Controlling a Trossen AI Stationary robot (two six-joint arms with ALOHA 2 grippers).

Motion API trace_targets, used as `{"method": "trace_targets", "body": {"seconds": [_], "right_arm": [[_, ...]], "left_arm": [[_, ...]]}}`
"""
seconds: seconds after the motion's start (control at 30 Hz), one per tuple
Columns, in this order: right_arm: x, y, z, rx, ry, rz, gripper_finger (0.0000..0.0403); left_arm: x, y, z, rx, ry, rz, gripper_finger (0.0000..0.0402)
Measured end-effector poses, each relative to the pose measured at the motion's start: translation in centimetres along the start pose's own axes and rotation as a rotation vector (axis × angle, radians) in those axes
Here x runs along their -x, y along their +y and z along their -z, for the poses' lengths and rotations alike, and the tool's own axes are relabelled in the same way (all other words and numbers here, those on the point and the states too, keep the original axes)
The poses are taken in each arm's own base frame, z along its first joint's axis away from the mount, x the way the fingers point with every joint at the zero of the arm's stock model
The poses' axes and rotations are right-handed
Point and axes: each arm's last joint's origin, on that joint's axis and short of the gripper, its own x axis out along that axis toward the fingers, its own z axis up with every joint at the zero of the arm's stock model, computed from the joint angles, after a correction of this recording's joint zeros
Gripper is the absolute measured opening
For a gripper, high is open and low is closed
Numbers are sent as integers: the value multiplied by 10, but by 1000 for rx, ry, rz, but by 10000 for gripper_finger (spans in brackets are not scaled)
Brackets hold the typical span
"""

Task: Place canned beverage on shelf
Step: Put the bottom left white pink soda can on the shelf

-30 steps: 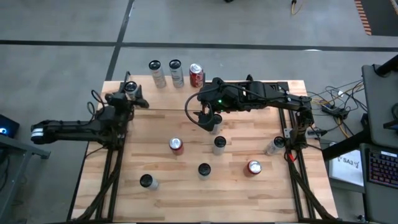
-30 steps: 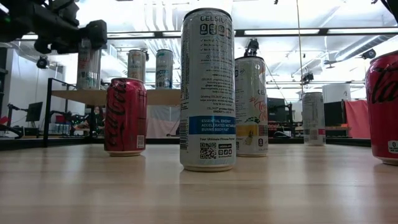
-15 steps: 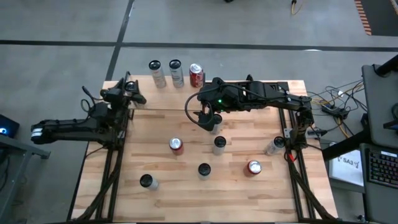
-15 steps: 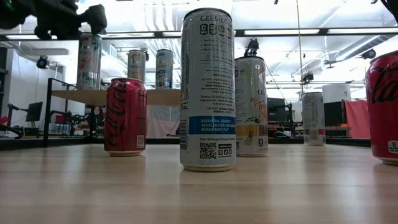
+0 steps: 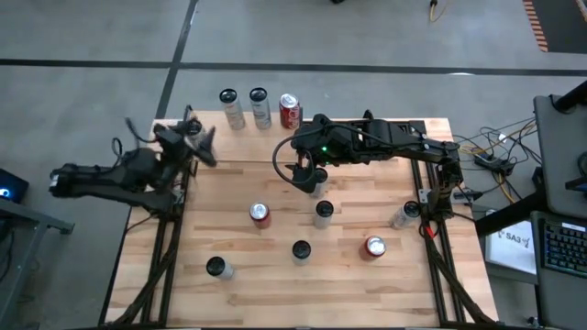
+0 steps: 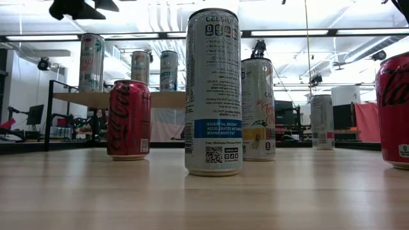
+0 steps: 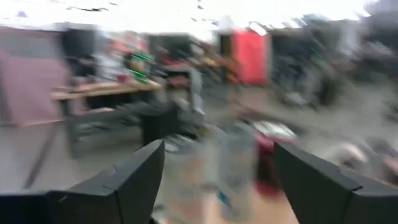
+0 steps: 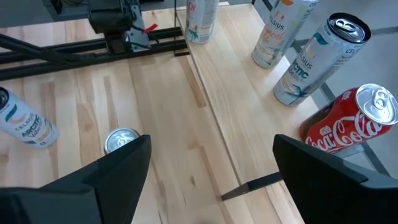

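A smooth grey concrete floor [image 5: 367, 32] surrounds the pale wood plank tabletop [image 5: 275, 293], crossed by dark painted lines [image 5: 83, 64]. Tangled cables [image 5: 491, 147] trail off at one side near a dark keyboard [image 5: 561, 246]. Across the room, a white ceiling carries long fluorescent light strips [image 6: 287, 32] — bright against the beams — above distant desks with monitors [image 6: 35, 115] and a red panel [image 6: 365, 121].

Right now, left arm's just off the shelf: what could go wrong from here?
1. The left claw hangs open right above the tall can at the shelf's end; a low swing back could tip it.
2. The Coca-Cola can and the two Celsius cans stand close together on the shelf, so the open right claw might clip one when it brings the next can.
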Motion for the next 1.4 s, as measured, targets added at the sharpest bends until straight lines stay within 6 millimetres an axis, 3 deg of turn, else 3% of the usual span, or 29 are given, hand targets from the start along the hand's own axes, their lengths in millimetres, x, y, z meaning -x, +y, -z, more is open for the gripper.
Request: {"method": "trace_targets", "body": {"seconds": [0.13, 0.23, 0.4, 0.6, 0.83, 1.4], "right_arm": [[0, 0, 0, 1, 5, 1, 327], [0, 0, 1, 3, 11, -4, 327], [0, 0, 1, 9, 14, -10, 327], [0, 0, 2, 13, 20, -9, 327], [0, 0, 2, 13, 21, -9, 327], [0, 0, 2, 27, 23, -9, 327]], "left_arm": [[17, -4, -4, 15, 155, 197, 244], [27, 0, -5, 71, 305, 247, 207], [34, 17, 9, 95, 519, 76, 123], [36, 24, 22, 112, 543, -74, 11], [34, 26, 19, 106, 427, -120, 3], [32, 24, 20, 99, 423, -139, 0]]}}
